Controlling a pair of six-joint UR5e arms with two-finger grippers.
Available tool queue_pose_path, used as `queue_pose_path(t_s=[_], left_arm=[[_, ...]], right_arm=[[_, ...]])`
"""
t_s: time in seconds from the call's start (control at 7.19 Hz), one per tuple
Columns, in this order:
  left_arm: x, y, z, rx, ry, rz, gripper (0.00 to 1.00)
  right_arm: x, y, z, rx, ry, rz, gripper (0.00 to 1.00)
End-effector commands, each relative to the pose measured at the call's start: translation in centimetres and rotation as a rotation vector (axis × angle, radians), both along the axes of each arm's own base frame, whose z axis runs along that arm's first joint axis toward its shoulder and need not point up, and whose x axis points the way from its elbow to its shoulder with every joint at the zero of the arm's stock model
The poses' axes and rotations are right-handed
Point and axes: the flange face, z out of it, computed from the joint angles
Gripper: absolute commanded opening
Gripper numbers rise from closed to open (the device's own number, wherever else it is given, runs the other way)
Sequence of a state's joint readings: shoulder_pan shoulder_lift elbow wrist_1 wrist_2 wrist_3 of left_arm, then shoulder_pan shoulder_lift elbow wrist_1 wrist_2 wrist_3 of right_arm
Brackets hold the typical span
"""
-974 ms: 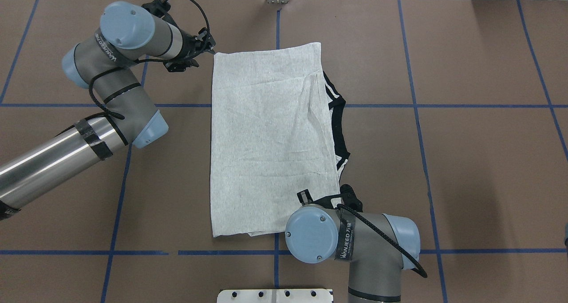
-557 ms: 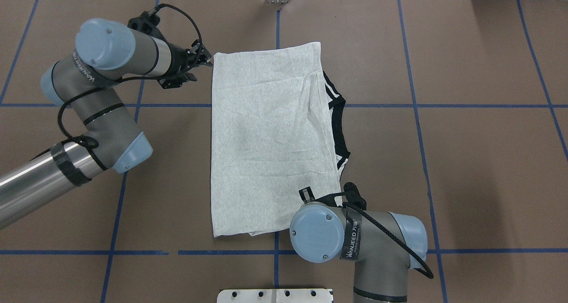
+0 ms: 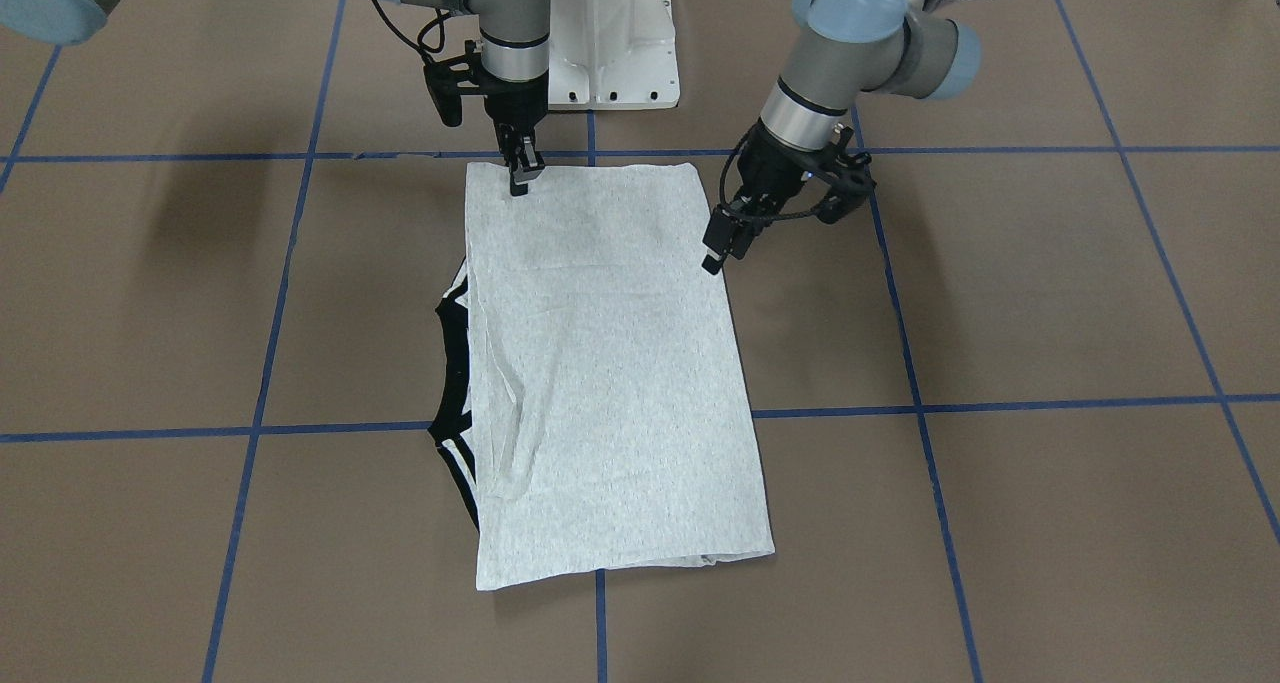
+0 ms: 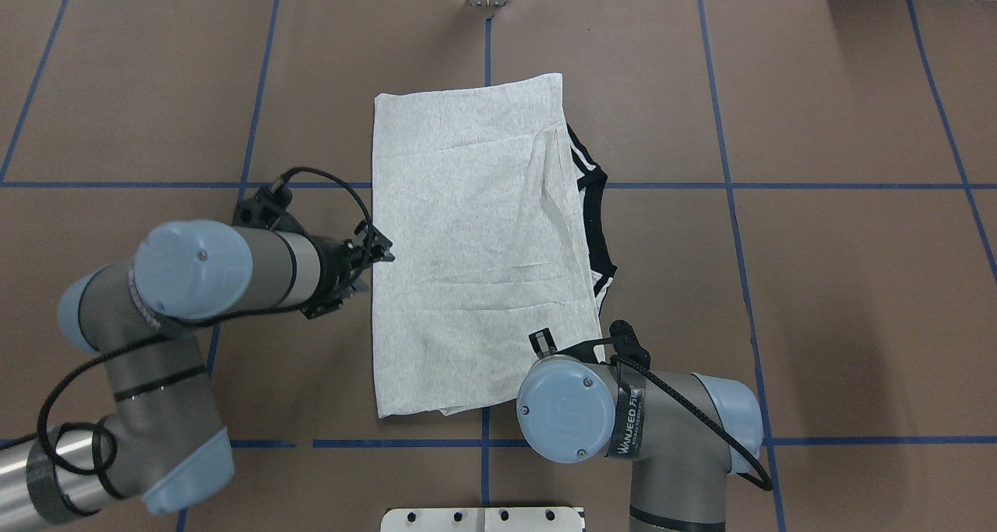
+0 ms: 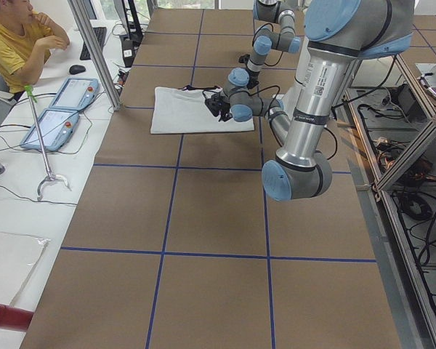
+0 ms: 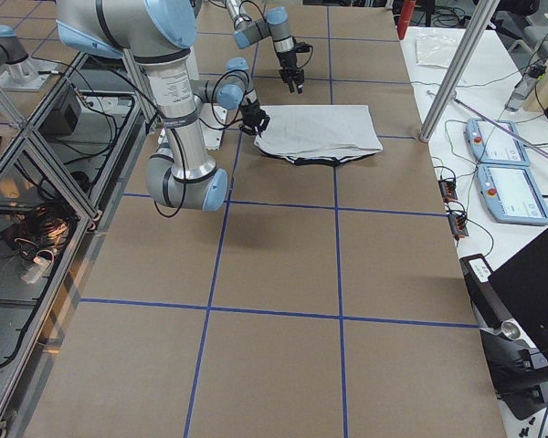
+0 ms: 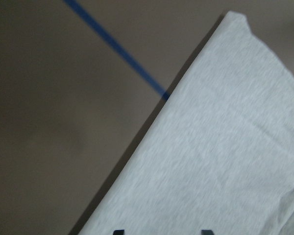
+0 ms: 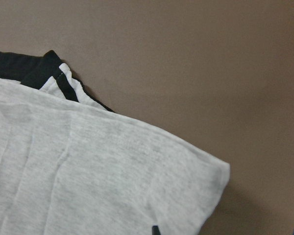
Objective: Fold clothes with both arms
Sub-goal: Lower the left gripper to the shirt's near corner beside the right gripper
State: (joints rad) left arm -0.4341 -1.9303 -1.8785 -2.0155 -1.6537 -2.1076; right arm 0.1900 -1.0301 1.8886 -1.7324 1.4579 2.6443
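Seen from overhead, the folded T-shirt [image 4: 475,244] lies mid-bench [image 4: 818,283] — left end effector [image 4: 382,253], fingers parted, at its 9 o'clock edge; right end effector [image 3: 520,173], fingers narrowed, at its 5 o'clock corner.

Brown table [image 4: 818,283] with a grid of blue tape lines [image 4: 857,185]. White base [image 3: 615,53] sits at the robot's edge. Grey shirt [image 4: 475,244] lies flat and folded just in front of the base, black trim poking out on the robot's right.
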Motion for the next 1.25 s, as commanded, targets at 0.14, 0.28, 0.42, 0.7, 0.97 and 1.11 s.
queue_pose_path(t_s=[0.14,0.28,0.42,0.7,0.97,1.11], left_arm=[[4.5,8.8,0.7,-0.114,-0.035,0.060,0.59],[5.1,9.1,1.5,-0.120,-0.053,0.066,0.59],[4.9,9.7,2.6,-0.129,-0.067,0.074,0.58],[5.3,10.8,2.6,-0.135,-0.073,0.091,0.57],[5.7,11.4,2.9,-0.139,-0.085,0.103,0.55],[5.7,11.5,2.7,-0.139,-0.081,0.106,0.44]], right_arm=[[0.5,0.1,-0.4,-0.002,0.001,-0.007,0.00],[0.5,0.2,-0.5,-0.001,-0.001,-0.008,0.00],[0.4,0.3,-0.4,-0.002,0.001,-0.010,0.00],[0.4,0.3,-0.8,-0.004,0.011,-0.010,0.00],[0.3,0.4,-0.9,-0.004,0.014,-0.011,0.00],[0.3,0.4,-0.9,-0.004,0.014,-0.011,0.00]])
